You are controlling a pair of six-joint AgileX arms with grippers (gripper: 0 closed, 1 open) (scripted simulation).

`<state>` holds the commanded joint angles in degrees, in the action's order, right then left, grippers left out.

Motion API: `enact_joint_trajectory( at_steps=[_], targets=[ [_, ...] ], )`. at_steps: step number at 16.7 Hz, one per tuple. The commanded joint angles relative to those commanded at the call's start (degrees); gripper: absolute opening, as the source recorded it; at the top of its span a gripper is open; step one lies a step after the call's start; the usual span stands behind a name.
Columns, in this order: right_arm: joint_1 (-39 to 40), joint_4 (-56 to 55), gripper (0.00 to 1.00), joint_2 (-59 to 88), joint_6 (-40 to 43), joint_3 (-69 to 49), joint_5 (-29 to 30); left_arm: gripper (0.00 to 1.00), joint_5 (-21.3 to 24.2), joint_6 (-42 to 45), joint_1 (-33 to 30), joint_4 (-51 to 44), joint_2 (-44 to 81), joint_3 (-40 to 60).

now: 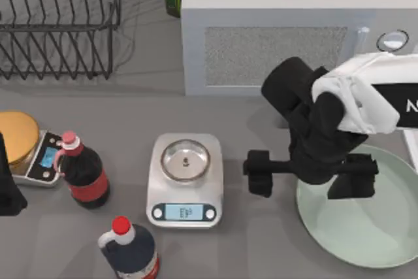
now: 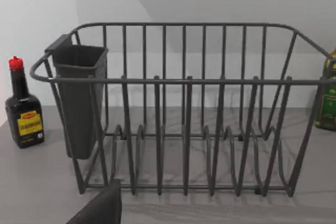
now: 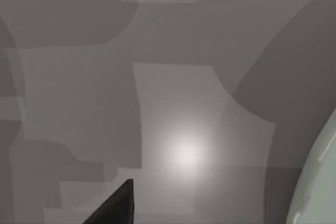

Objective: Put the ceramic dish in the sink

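The ceramic dish (image 1: 366, 227), a pale mint-green round plate, lies flat at the table's front right. Its rim (image 3: 320, 182) curves through the corner of the right wrist view. My right gripper (image 1: 305, 176) hangs open over the dish's left edge, with one finger (image 1: 260, 173) outside the rim above bare table and the other finger (image 1: 353, 178) over the dish's inside. It holds nothing. A straight white edge of the sink (image 1: 410, 149) shows at the far right, behind the dish. My left gripper (image 1: 6, 184) stays parked at the table's left edge.
A grey microwave (image 1: 281, 37) stands behind the right arm. A kitchen scale (image 1: 185, 181) sits at centre, with one cola bottle (image 1: 85, 174) (image 1: 130, 249) to its left and another at its front left. A gold disc (image 1: 16, 135) rests on a small scale. The wire dish rack (image 2: 184, 108) fills the back left.
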<state>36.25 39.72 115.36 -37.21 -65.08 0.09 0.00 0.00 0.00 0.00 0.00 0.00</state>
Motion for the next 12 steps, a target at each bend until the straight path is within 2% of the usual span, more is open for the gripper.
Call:
enact_joint_trajectory(
  at_steps=[10, 12],
  targets=[
    [0.0, 0.0, 0.02, 0.0, 0.0, 0.0, 0.0, 1.0, 0.0, 0.0, 0.0, 0.0, 0.0, 0.0],
    [0.0, 0.0, 0.0, 0.0, 0.0, 0.0, 0.0, 1.0, 0.0, 0.0, 0.0, 0.0, 0.0, 0.0]
  ],
)
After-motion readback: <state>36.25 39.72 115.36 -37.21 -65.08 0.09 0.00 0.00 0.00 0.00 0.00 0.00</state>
